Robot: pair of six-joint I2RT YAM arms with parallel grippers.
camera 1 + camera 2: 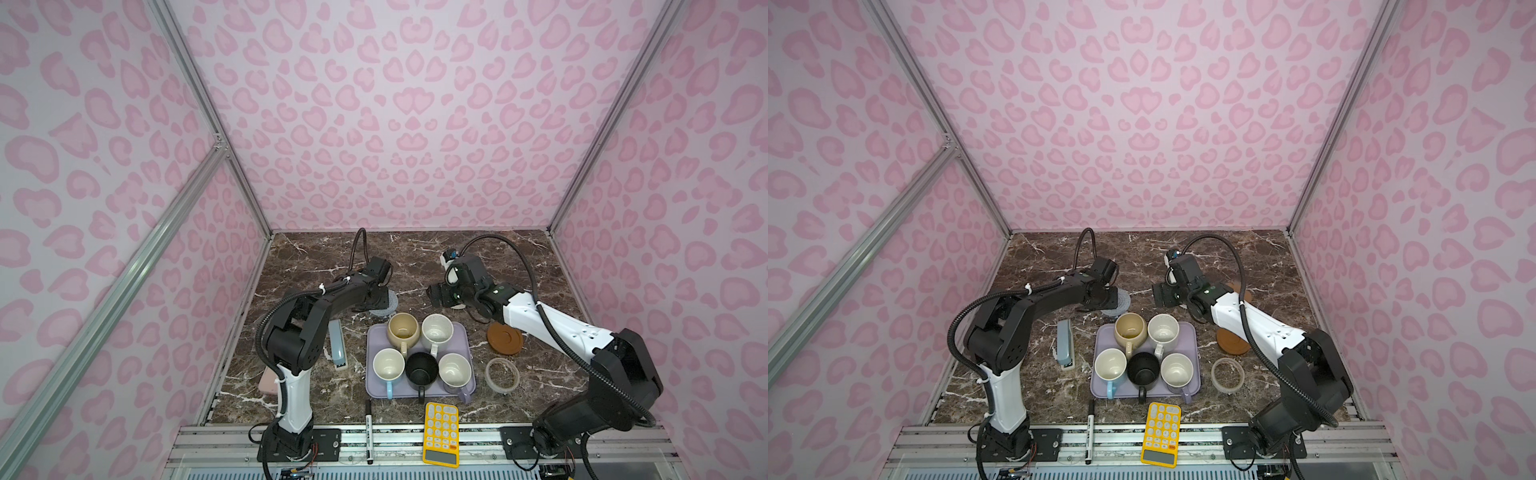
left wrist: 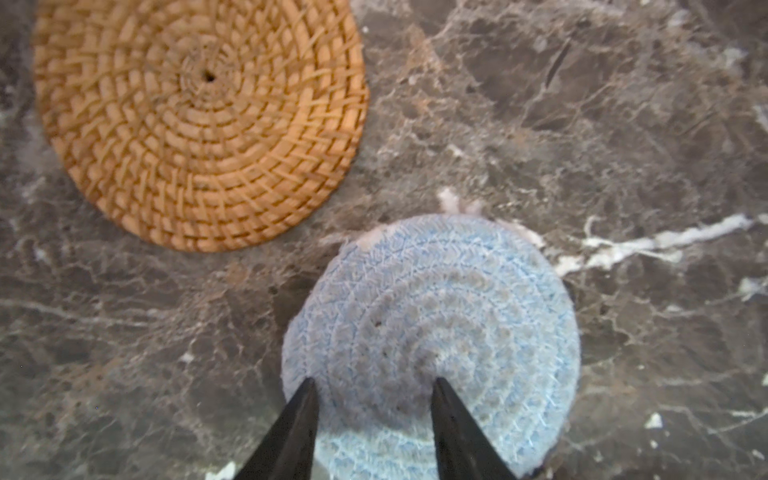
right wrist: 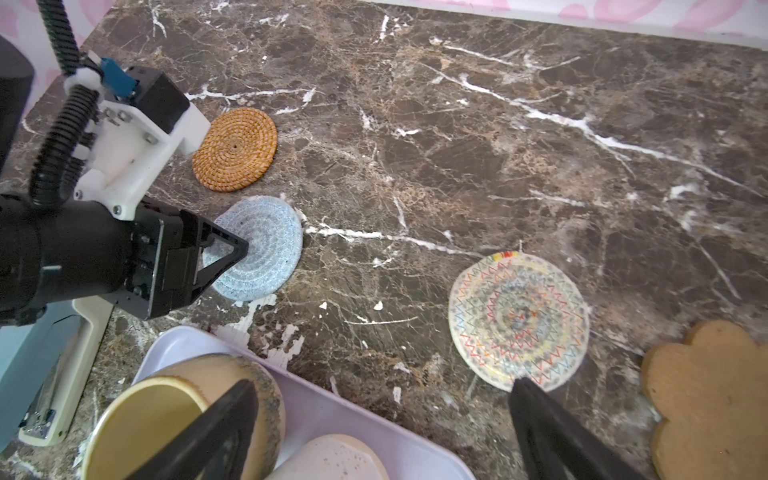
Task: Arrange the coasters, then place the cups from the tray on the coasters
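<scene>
the blue woven coaster (image 2: 432, 332) lay on the worktop (image 2: 623, 124), just beyond the far left corner of the tray (image 1: 371, 332). the left gripper (image 2: 374, 380) stood partly open over it; the right gripper (image 3: 382, 381) stood wide, empty. probably light, soft, limp: pinch its rim.

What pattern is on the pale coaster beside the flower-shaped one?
Cream coaster with concentric multicoloured zigzag stitching; the right wrist view shows it best.

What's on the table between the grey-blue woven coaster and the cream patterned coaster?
Nothing: in the right wrist view, only bare marble tabletop lies between the grey-blue coaster and the cream coaster.
</scene>
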